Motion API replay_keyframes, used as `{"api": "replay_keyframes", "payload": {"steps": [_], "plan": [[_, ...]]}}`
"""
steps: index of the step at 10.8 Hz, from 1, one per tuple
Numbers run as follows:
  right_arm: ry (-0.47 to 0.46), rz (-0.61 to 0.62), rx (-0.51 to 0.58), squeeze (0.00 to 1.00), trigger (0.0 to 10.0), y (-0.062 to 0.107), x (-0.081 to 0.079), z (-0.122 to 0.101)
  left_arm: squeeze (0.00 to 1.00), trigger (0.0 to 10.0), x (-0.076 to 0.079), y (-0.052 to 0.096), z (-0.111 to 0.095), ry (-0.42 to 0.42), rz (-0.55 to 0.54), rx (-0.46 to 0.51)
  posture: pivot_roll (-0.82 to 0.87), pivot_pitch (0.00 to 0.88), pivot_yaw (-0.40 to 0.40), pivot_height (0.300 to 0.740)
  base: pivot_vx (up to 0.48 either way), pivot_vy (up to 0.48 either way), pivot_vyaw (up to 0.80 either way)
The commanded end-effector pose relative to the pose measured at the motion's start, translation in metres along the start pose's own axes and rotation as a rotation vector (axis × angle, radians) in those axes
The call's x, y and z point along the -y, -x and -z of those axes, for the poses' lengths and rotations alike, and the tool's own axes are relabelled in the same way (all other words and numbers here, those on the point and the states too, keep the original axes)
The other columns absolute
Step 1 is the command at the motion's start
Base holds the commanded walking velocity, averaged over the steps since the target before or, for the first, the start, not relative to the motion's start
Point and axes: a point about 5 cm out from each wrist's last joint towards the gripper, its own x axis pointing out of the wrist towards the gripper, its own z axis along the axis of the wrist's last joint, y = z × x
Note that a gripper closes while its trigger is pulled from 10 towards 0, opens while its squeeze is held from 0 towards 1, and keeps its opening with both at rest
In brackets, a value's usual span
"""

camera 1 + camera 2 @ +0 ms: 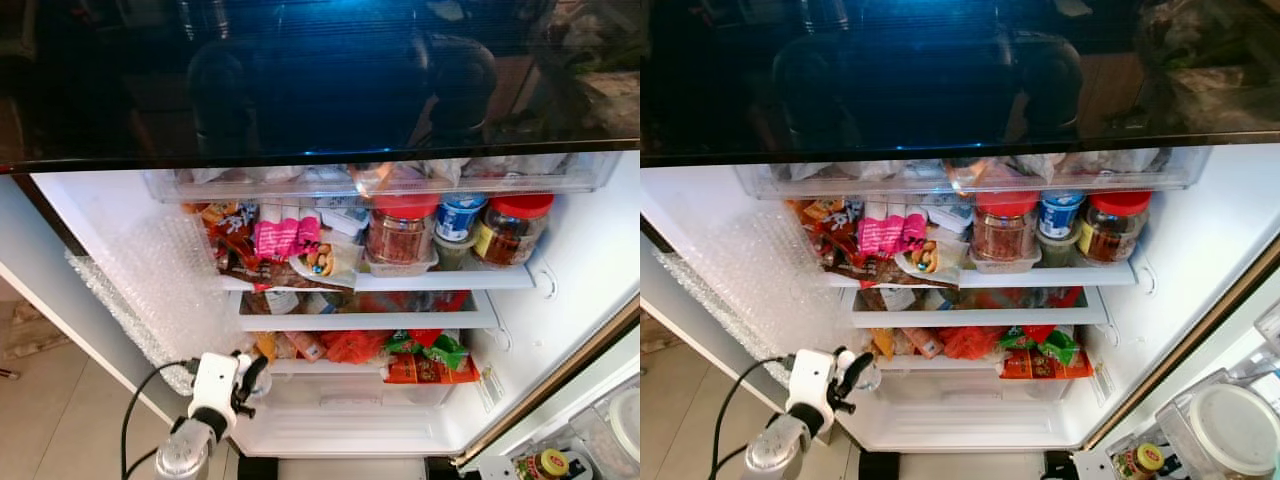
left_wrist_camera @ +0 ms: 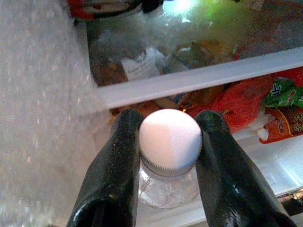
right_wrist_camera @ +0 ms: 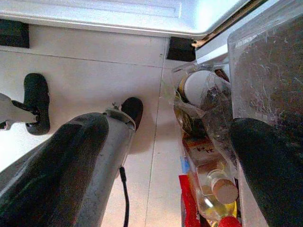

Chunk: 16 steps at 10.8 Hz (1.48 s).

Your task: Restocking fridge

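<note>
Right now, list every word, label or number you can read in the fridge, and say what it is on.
None reads clearly.
Pink packet: print too blurred.
Blue-lidded tub: label too small.
Green snack bag: characters show, not legible.
White label on a bag: text blurred.
Bottle held in the left gripper: plain white cap.
</note>
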Motion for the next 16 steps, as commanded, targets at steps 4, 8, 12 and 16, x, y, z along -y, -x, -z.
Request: {"api": "replay_keyframes", "payload": {"steps": [4, 8, 12, 16], "plan": [[0.006, 0.051, 0.015, 0.0, 10.0, 0.002, 0.011, -0.003, 0.0, 10.0, -0.007, -0.003, 0.0, 0.013, -0.034, -0.035, 0.07, 0.034, 0.015, 0.74, 0.0, 0.0, 0.0], [0.017, 0.051, 0.022, 0.0, 10.0, 0.001, 0.011, -0.004, 0.0, 10.0, -0.007, -0.017, -0.013, 0.007, -0.02, -0.023, 0.06, 0.031, 0.014, 0.703, 0.0, 0.0, 0.0], [-0.01, 0.028, 0.051, 0.0, 10.0, 0.001, 0.009, -0.005, 0.0, 10.0, -0.003, -0.022, -0.016, 0.006, 0.001, -0.024, 0.05, 0.005, 0.016, 0.639, 0.0, 0.0, 0.0], [-0.001, 0.034, 0.053, 0.0, 10.0, 0.002, 0.009, -0.005, 0.0, 10.0, -0.004, -0.028, -0.023, -0.024, -0.016, -0.009, 0.05, 0.01, 0.016, 0.639, 0.0, 0.0, 0.0]]}}
